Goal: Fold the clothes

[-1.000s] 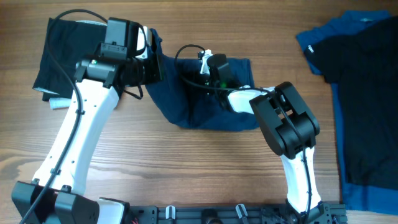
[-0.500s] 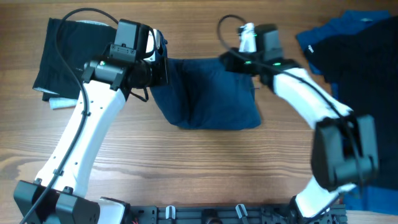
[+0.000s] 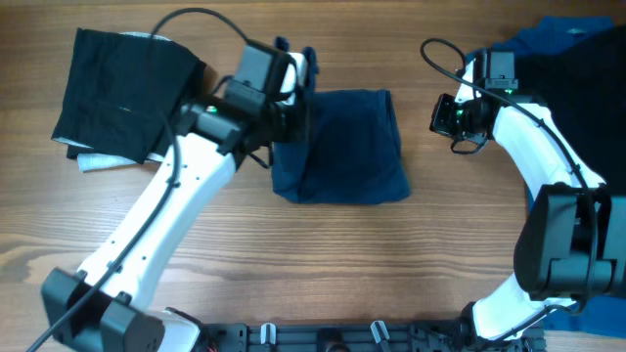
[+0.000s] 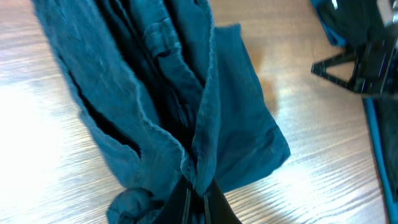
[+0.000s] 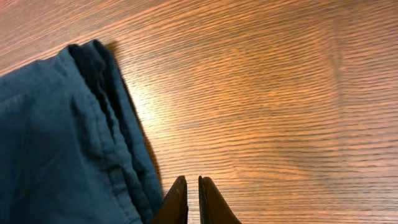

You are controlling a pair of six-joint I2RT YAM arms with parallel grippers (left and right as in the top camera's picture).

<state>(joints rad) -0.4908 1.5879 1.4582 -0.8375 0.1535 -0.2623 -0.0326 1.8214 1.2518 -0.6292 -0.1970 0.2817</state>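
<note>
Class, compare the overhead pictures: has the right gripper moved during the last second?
Yes. The right gripper has shifted right, off the navy garment and closer to the blue clothes pile, which has stayed put.

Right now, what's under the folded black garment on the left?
A pale strip pokes out beneath the lower left corner of the black garment. Anything else under it is covered.

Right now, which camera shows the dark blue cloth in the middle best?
The overhead camera. It shows nearly all of the dark blue cloth lying on the table. The left wrist camera sees bunched folds up close, pinched in the left gripper, and part of the cloth lying flat. The right wrist camera catches just one edge of it.
</note>
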